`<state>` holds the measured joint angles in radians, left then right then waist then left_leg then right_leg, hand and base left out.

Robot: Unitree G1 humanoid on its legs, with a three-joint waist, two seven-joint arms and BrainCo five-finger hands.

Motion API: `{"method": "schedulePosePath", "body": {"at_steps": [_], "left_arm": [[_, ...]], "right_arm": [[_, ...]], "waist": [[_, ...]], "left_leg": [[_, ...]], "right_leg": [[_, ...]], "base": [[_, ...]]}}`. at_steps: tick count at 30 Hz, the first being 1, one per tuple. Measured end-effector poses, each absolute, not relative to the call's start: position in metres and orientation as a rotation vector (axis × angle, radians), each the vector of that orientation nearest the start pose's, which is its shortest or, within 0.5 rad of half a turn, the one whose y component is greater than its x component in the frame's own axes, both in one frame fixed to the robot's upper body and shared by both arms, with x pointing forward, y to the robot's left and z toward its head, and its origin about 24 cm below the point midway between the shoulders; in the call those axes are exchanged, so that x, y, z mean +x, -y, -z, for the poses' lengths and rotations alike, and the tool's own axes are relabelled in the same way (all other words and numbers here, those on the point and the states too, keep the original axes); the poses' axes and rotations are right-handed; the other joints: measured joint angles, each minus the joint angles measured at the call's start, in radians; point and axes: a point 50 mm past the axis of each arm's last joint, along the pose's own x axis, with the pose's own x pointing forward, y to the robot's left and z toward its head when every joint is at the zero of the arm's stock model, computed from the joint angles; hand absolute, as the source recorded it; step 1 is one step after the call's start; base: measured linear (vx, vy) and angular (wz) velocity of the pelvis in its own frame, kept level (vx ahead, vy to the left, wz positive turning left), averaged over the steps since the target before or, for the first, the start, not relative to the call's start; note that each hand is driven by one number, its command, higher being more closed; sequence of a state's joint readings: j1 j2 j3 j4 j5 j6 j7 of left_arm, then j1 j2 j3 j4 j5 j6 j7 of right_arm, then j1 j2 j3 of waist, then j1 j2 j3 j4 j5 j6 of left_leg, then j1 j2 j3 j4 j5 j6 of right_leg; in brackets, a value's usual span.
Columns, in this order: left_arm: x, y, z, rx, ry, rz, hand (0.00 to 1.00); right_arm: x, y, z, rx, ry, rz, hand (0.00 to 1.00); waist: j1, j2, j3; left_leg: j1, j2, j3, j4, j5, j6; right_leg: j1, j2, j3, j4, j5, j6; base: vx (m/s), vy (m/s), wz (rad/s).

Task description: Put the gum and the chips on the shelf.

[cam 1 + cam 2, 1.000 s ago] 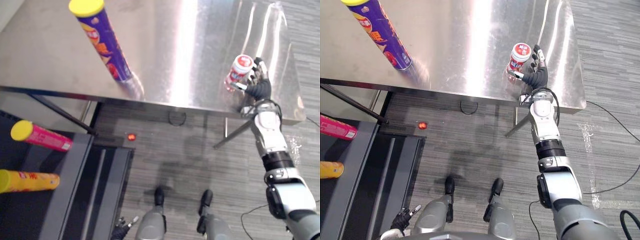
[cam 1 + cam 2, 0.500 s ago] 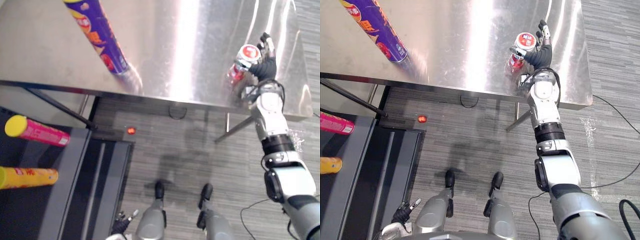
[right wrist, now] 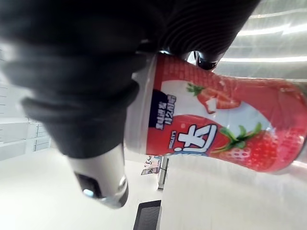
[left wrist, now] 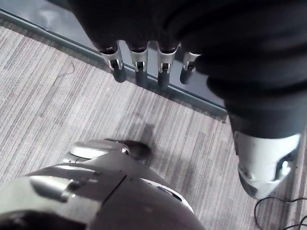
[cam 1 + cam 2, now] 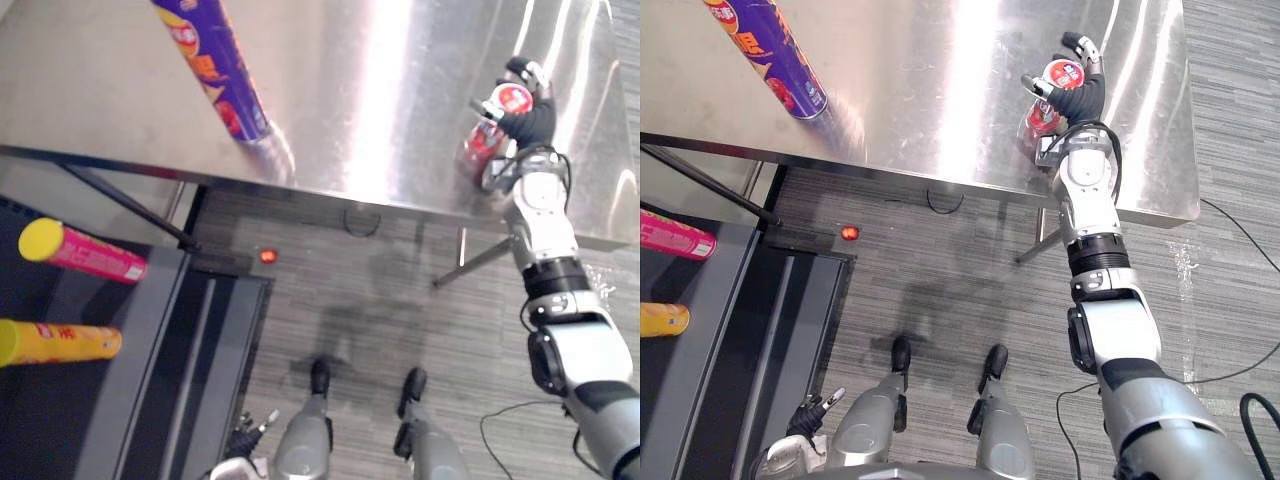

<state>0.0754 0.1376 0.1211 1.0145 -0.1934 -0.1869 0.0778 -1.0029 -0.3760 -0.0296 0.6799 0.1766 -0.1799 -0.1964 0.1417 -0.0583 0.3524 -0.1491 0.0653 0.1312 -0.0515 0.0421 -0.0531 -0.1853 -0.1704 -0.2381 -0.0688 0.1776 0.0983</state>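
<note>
The gum bottle [image 5: 493, 128], red with a strawberry print and a white lid, stands near the front right edge of the steel table [image 5: 380, 100]. My right hand [image 5: 531, 115] is at its right side, fingers curled over the lid and thumb against the side; the right wrist view has the gum bottle [image 3: 230, 124] tight against the palm. The chips can [image 5: 215, 70], purple and tall, stands upright on the table's left part, its top cut off by the frame. My left hand [image 4: 139, 64] hangs low by my side over the floor, fingers relaxed and empty.
A dark shelf unit [image 5: 130, 380] stands low at the left, with a pink can [image 5: 85, 255] and a yellow can [image 5: 60, 342] standing on it. A small red light [image 5: 267, 256] glows on the floor below the table's edge.
My right hand has gone from straight fingers beside the gum bottle to fingers curled round its top. The camera has shifted a little; the chips can has stayed put.
</note>
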Motion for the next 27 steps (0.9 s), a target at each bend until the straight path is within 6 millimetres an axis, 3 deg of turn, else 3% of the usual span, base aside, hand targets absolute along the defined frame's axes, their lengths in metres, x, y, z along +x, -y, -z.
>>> {"method": "schedulePosePath", "body": {"at_steps": [9,13,18,25,27], "left_arm": [[0.117,-0.224,0.144,-0.053,-0.872,-0.372,0.0],[0.117,-0.224,0.144,-0.049,-0.874,-0.371,0.0],[0.116,-0.228,0.143,-0.037,-0.874,-0.372,0.0],[0.112,-0.233,0.143,0.009,-0.891,-0.338,0.0],[0.107,-0.235,0.145,0.014,-0.91,-0.342,0.0]], "right_arm": [[0.391,0.188,-0.25,-0.117,0.542,0.148,1.0],[0.383,0.174,-0.233,-0.094,0.553,0.088,1.0],[0.374,0.171,-0.213,-0.09,0.548,0.06,1.0],[0.353,0.181,-0.177,-0.103,0.488,0.058,1.0],[0.345,0.189,-0.166,-0.1,0.464,0.081,1.0]], "waist": [[0.0,-0.001,0.0],[-0.001,-0.012,0.006],[-0.002,-0.032,0.003],[-0.004,-0.061,-0.031],[-0.017,-0.07,-0.055]], "left_leg": [[0.0,-0.001,0.006,0.002,0.0,0.0],[0.023,-0.002,0.023,0.001,-0.001,-0.001],[0.033,-0.009,0.027,-0.001,-0.002,-0.004],[0.067,-0.011,0.009,-0.019,0.002,-0.007],[0.068,-0.016,-0.007,-0.021,0.004,-0.004]], "right_leg": [[0.0,0.001,0.003,-0.005,0.0,0.0],[0.012,0.0,0.013,-0.007,-0.001,0.001],[0.021,-0.007,0.017,-0.007,-0.027,0.009],[0.052,-0.007,-0.008,0.012,-0.06,0.009],[0.061,-0.013,-0.025,0.017,-0.062,0.008]], "base": [[0.01,0.005,-0.01],[0.0,0.001,-0.12],[0.0,0.003,0.0],[0.03,0.002,0.09],[0.08,0.015,0.24]]}}
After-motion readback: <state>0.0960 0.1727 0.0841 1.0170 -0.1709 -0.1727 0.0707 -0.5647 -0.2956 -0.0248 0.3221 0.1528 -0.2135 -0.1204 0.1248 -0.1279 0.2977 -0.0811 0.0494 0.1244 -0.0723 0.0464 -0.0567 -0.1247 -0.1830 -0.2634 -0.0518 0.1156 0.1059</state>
